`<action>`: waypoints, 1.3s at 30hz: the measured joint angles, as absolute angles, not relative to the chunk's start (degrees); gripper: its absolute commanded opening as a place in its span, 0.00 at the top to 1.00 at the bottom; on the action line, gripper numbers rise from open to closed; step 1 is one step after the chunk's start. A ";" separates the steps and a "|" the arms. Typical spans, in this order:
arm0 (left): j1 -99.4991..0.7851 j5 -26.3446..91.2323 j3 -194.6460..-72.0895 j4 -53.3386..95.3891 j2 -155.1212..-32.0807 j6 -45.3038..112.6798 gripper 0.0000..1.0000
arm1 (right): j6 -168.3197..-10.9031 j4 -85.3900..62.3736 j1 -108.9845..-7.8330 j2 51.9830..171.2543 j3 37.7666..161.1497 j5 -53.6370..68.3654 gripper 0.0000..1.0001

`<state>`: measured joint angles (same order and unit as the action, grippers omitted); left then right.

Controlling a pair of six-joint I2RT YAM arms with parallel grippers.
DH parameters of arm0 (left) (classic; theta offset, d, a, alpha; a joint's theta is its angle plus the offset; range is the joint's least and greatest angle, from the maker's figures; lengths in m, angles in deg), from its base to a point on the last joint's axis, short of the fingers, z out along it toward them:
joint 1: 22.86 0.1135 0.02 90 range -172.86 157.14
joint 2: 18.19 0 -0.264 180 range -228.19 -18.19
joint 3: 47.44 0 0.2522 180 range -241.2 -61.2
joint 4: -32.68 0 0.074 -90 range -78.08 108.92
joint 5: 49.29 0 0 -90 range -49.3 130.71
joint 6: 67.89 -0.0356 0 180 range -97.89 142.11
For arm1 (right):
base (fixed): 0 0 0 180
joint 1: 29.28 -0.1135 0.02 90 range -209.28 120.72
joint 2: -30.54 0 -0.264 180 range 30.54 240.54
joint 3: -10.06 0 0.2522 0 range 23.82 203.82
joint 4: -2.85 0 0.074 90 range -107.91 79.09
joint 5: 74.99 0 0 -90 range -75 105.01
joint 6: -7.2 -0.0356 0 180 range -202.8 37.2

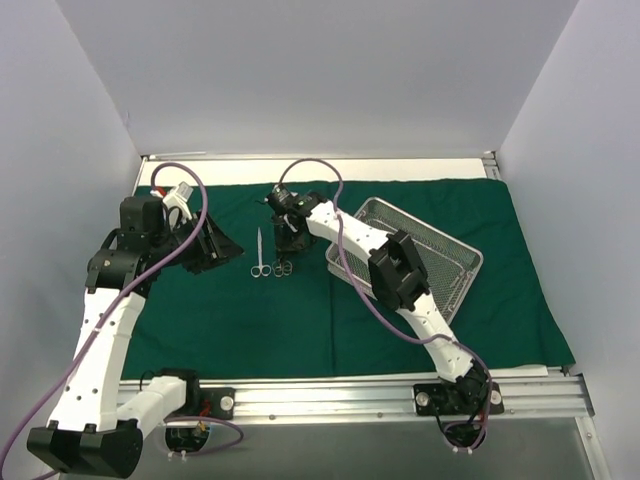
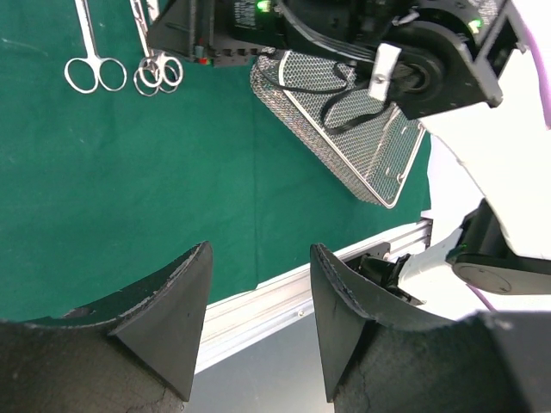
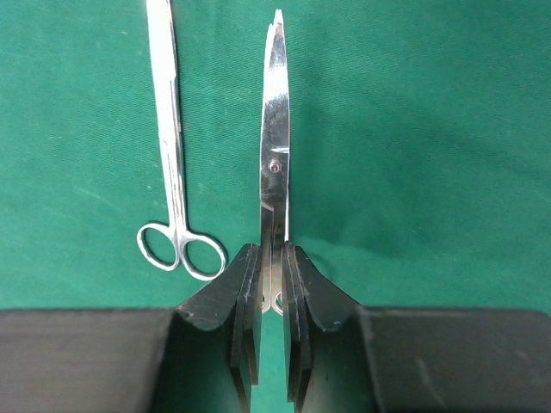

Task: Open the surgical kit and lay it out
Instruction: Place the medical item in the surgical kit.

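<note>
The dark green drape (image 1: 250, 320) lies spread flat over the table. The silver wire-mesh tray (image 1: 455, 250) sits on it at the right, with no instrument showing in it. One pair of steel scissors (image 1: 259, 255) lies flat on the cloth left of centre. My right gripper (image 3: 272, 258) is shut on a second pair of scissors (image 3: 275, 129), held flat just above its finger rings, blades pointing away, right beside the first pair (image 3: 172, 172). Whether the held pair touches the cloth I cannot tell. My left gripper (image 2: 258, 258) hangs open and empty over the drape's left part (image 1: 235, 250).
The aluminium rail (image 1: 350, 392) runs along the near edge, beyond the drape's front hem. White walls close in the table on three sides. The right arm (image 1: 400, 275) stretches over the tray's left half. Bare green cloth (image 2: 129, 189) fills the near left.
</note>
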<state>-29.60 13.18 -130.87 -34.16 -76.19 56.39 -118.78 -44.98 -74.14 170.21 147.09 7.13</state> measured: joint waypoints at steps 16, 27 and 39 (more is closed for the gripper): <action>-29.53 11.73 -130.04 -33.55 -76.21 56.41 0.42 | -118.61 -47.42 -74.82 172.05 150.43 7.74 1.00; -29.51 11.41 -129.84 -33.31 -76.21 56.41 0.42 | -117.32 -48.52 -75.61 173.84 151.72 8.31 1.00; -29.51 10.82 -129.03 -32.87 -76.28 57.07 0.42 | -116.10 -49.30 -75.89 173.84 151.76 9.44 0.97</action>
